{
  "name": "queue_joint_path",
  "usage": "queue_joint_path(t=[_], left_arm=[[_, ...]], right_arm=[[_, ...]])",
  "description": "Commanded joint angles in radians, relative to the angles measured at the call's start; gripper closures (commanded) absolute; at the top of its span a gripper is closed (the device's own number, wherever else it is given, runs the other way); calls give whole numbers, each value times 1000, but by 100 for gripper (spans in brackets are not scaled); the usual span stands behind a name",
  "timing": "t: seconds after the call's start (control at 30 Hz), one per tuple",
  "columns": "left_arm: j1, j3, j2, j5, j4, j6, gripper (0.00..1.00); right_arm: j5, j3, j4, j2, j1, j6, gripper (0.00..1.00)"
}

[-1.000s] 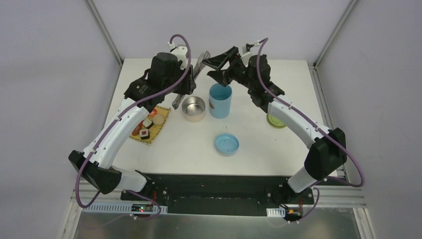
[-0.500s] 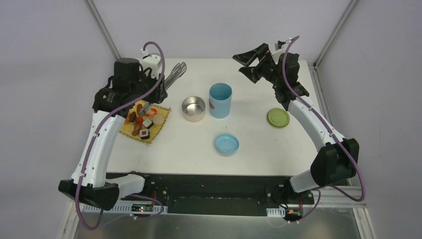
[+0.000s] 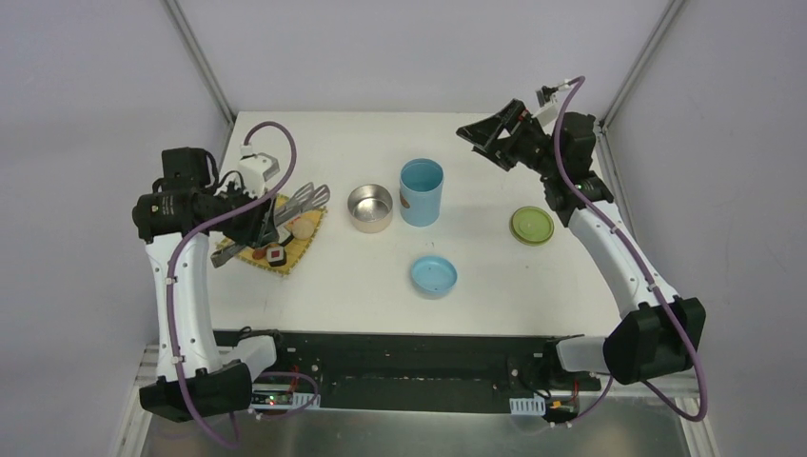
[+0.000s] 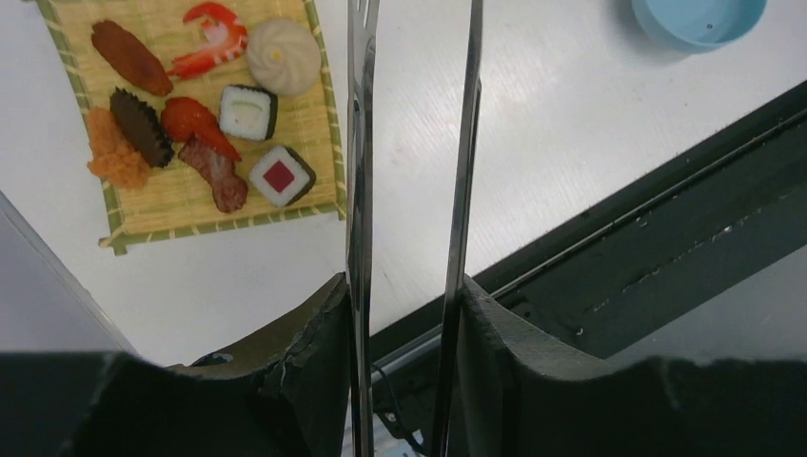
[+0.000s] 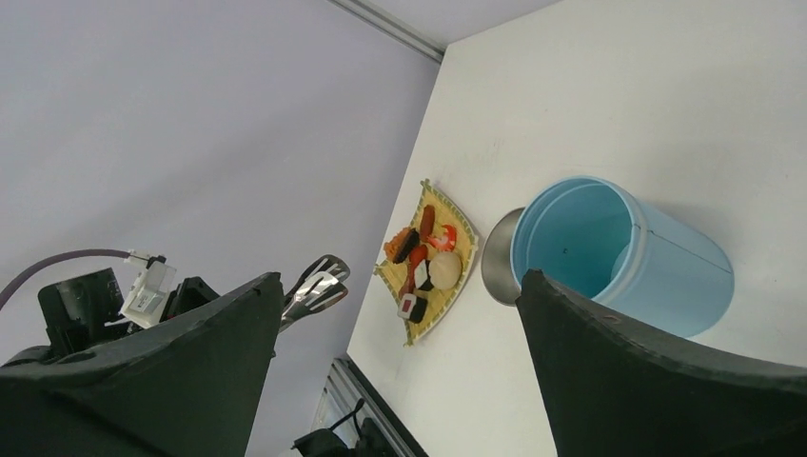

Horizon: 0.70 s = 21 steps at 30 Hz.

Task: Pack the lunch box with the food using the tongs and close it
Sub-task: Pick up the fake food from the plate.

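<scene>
L gripper (image 4: pixel 404 303) clamps the tongs (image 4: pixel 360 143) mid-arm, high over the mat (image 4: pixel 67 57) w/ the food (image 4: pixel 247 111); thin steel, prob slick & springy, so squeeze gently; R gripper (image 5: pixel 400 278) wide apart, empty

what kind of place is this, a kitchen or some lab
Most likely a robotics lab test cell, not a kitchen: a white table boxed in by plain walls and metal frame posts, a left arm and right arm bolted at its near edge, and toy food on a bamboo mat.
</scene>
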<state>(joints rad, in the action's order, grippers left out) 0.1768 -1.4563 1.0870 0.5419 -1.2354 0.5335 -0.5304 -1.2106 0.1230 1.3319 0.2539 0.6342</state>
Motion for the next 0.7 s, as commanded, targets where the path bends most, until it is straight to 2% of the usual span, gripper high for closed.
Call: queue_joint_path(t=[0.0,0.2,0.4,0.67], left_arm=[[69,5,-5,50,-114,144,59],[164,-20,42,9,-162,217,59],[172,16,48,-176,-98,305,54],[173,42,120,-222,-69,392,52]], right_arm=[[-32,17,-17,-37,-22,-56,2],[-46,26,-32,-37,-39,-70,2],[-70,34,-33,-27,-48,-79,1],[-88,30,-35,-10,-55,-95,1]])
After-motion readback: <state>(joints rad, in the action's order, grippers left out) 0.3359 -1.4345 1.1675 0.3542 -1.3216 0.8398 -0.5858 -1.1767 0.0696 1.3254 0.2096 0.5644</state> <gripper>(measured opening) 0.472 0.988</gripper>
